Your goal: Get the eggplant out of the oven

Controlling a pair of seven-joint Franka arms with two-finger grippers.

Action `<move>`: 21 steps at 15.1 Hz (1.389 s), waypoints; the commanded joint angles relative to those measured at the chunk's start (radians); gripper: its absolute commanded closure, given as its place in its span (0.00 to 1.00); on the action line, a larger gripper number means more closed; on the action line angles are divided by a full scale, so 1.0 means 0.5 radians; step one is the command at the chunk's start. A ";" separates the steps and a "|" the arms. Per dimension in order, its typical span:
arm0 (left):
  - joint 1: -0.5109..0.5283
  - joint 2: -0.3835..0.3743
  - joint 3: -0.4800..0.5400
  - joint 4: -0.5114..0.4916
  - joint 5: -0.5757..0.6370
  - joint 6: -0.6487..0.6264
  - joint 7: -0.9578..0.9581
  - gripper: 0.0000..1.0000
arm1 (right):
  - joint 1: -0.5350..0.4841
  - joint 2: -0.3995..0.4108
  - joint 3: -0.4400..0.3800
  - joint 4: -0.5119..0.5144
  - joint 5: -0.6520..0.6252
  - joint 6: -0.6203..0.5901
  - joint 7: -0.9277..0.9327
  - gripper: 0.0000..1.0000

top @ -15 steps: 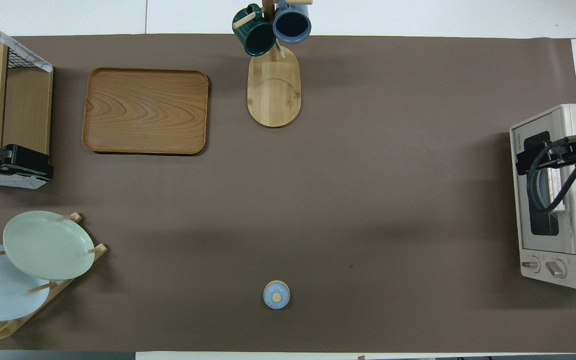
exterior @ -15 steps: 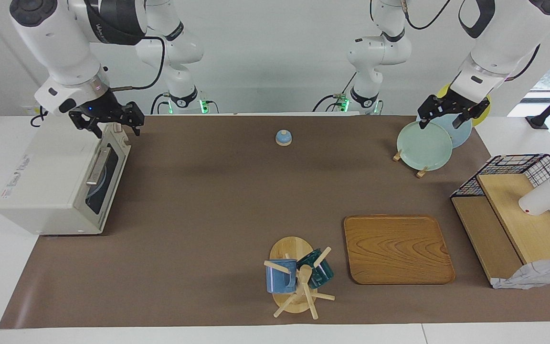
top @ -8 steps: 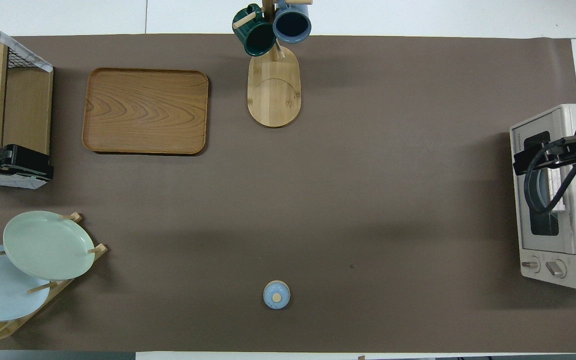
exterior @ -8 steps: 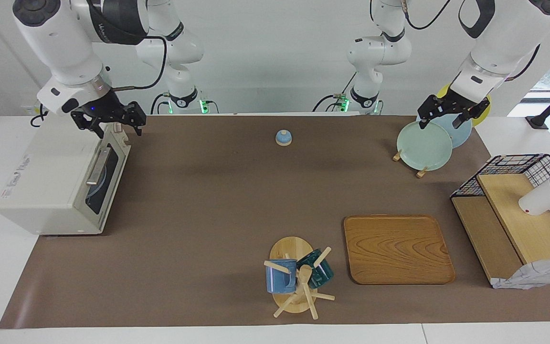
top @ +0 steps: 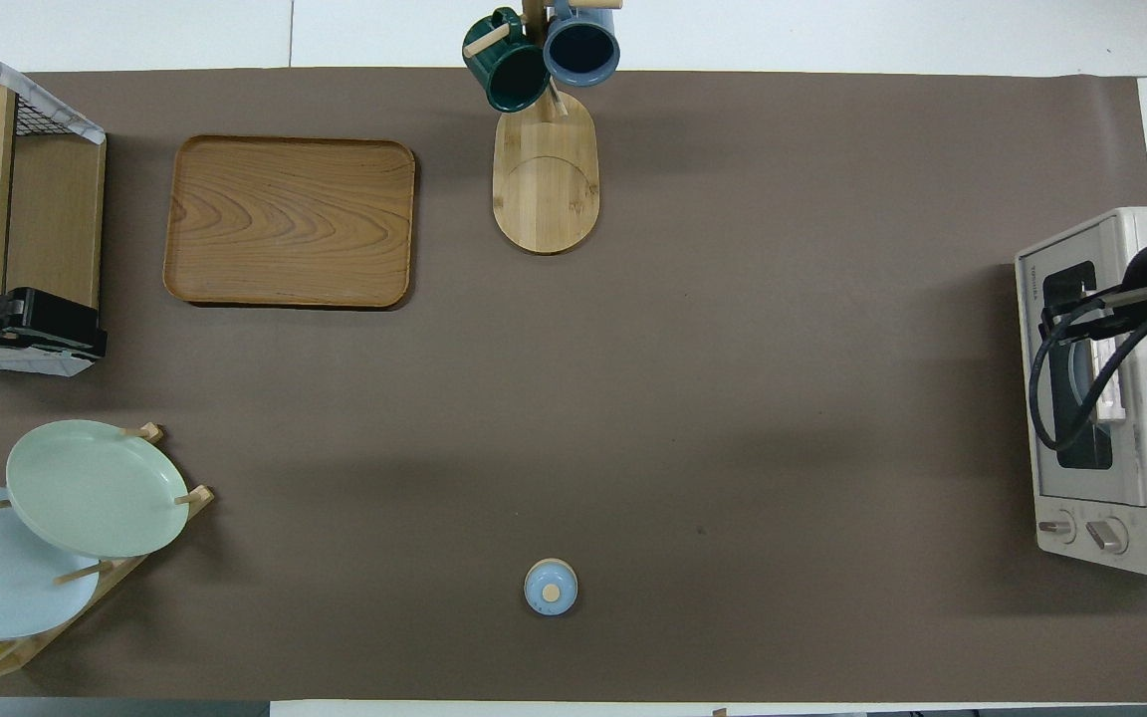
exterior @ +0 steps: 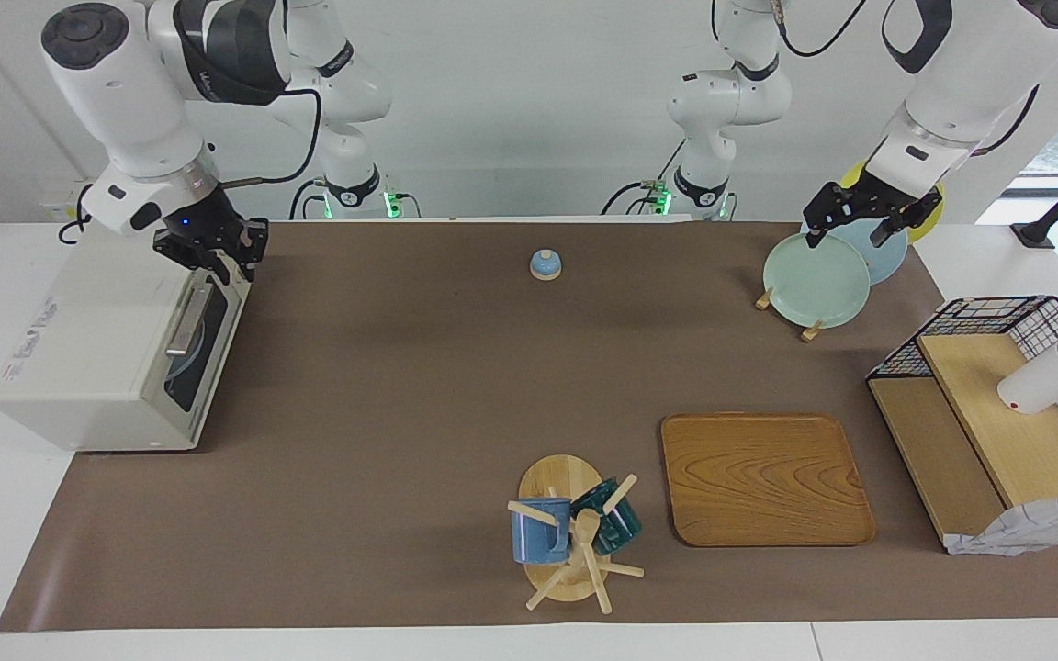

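Observation:
The off-white oven [exterior: 97,340] stands at the right arm's end of the table, its dark glass door [top: 1081,458] closed. The eggplant is hidden; only a pale blue rim shows through the glass. My right gripper [exterior: 221,260] hovers over the door's top corner nearest the robots, just above the end of the bar handle [exterior: 187,321], fingers drawn together with nothing seen between them. In the overhead view the right gripper [top: 1056,304] covers part of the door. I cannot tell whether it touches the oven. My left gripper [exterior: 862,225] waits open over the plate rack.
Plates [exterior: 816,279] lean in a wooden rack at the left arm's end. A wooden tray [exterior: 765,477], a mug tree [exterior: 575,537] with two mugs, a small blue lid [exterior: 545,264], and a wire-and-wood shelf [exterior: 997,413] holding a white cup are on the mat.
The right gripper's fingers have drawn in from a wide spread to nearly together, and the arm has moved down slightly toward the oven. The left arm has not moved.

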 commanded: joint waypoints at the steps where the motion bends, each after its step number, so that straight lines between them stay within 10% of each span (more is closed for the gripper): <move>1: 0.031 -0.026 -0.020 -0.004 0.010 -0.010 -0.007 0.00 | -0.166 -0.097 0.002 -0.240 -0.051 0.185 -0.024 1.00; 21: 0.031 -0.026 -0.020 -0.004 0.014 -0.010 -0.007 0.00 | -0.228 -0.085 0.012 -0.701 -0.063 0.606 -0.101 1.00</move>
